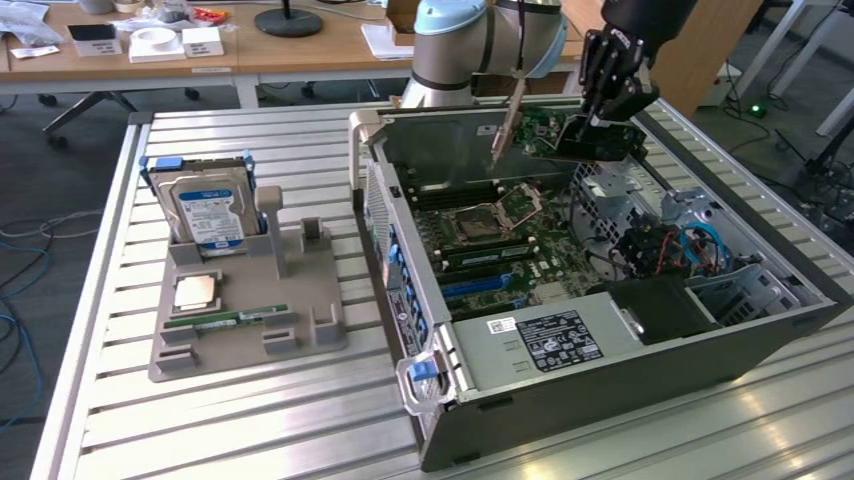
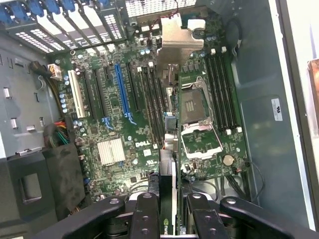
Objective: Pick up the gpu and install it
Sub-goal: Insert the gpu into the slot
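Pinching the gpu, the end effector is hanging over the open tower case, at the end nearest the arm's base. Its fingers are drawn in narrow around the card. The card is hovering tilted and clear of the green motherboard, with its silver metal bracket on the side toward the exterior view's left.

In the wrist view the end effector is clasping the gpu edge-on between 2 black fingers. White letters reading DELL are showing on the motherboard, just beside a ribbed silver heatsink. A long blue slot and the square CPU socket are lying on either side of the card's line, both uncovered.

A black-and-white label is sitting on the case's boxy metal unit, its print too small to read. On the slatted metal surface, well apart from the case, a grey holder is carrying an upright hard drive with a blue-white label and a flat RAM stick.
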`<state>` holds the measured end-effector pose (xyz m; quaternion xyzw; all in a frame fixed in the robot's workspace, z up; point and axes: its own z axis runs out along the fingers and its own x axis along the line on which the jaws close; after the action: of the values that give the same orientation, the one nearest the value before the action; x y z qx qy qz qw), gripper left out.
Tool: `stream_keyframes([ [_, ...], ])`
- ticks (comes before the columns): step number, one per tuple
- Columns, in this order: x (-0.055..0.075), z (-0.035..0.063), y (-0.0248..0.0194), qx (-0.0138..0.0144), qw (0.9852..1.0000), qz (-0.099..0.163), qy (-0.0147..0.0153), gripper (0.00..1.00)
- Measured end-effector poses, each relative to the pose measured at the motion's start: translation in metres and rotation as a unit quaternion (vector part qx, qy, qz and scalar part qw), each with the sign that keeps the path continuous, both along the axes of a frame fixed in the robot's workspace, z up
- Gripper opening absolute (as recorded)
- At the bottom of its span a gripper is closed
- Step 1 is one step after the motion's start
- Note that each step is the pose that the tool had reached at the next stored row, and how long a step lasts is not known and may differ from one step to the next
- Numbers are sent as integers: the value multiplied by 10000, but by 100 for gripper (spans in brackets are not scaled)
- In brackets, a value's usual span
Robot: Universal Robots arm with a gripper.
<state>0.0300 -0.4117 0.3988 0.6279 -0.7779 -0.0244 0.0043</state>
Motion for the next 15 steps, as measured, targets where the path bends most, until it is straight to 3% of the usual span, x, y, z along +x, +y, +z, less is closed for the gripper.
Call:
stream_keyframes([
  [7, 0, -1, 0, 0, 10000, 58, 0, 26],
  [11, 0, -4, 0, 0, 9994, 356, 0, 26],
  [15, 0, -7, 0, 0, 9974, 716, 0, 26],
])
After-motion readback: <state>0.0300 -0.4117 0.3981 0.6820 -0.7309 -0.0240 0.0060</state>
